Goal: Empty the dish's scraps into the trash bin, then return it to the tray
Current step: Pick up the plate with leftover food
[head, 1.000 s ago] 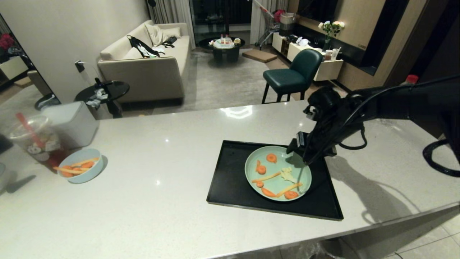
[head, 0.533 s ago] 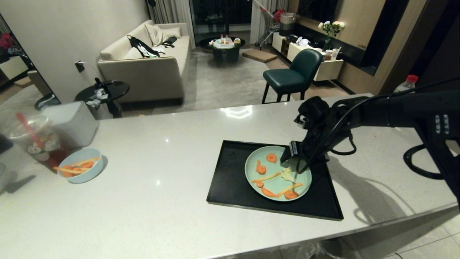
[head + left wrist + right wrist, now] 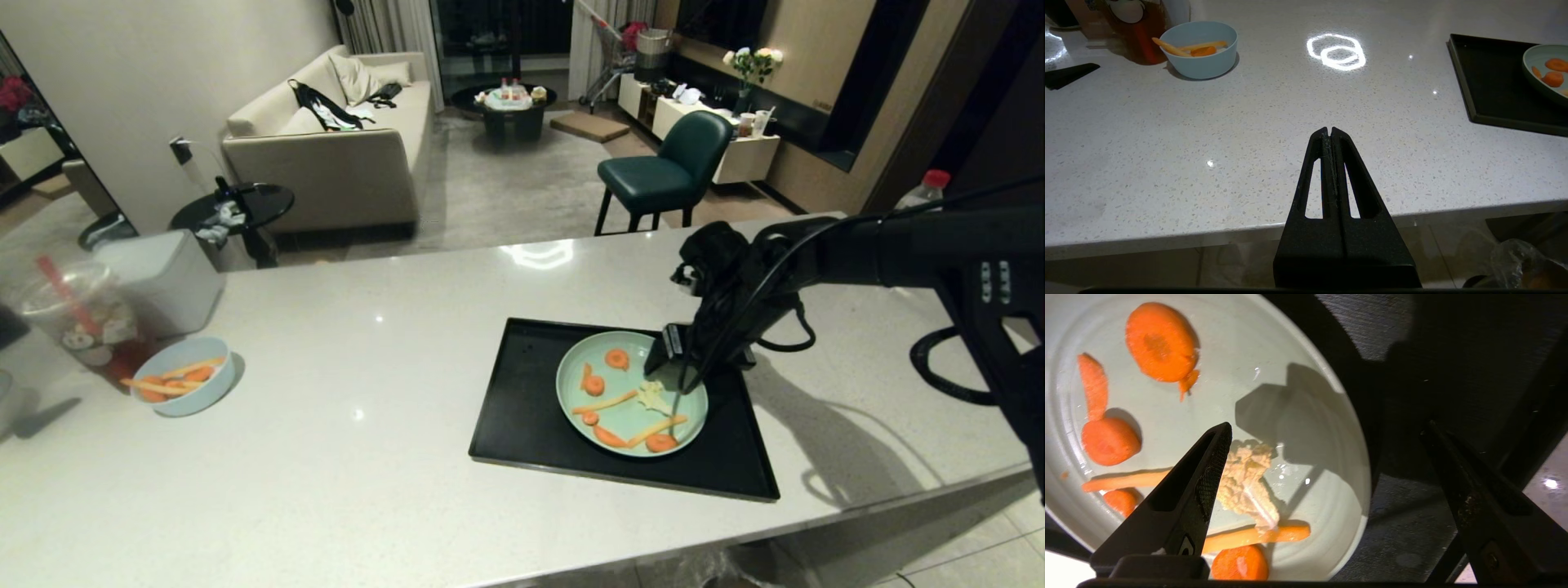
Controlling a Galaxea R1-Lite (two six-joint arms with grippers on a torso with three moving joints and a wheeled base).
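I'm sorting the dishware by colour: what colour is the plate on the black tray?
Pale mint green; the dish shows best in the head view.

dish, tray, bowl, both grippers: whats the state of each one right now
dish: flat on the tray, scraps on it, not lifted
scraps: spread over the dish, none tipped out
tray: flat on the counter, holding the dish
blue bowl: upright on the counter, carrot pieces inside
right gripper: jaws open, straddling the dish's rim
left gripper: jaws shut, empty, at the counter's near edge
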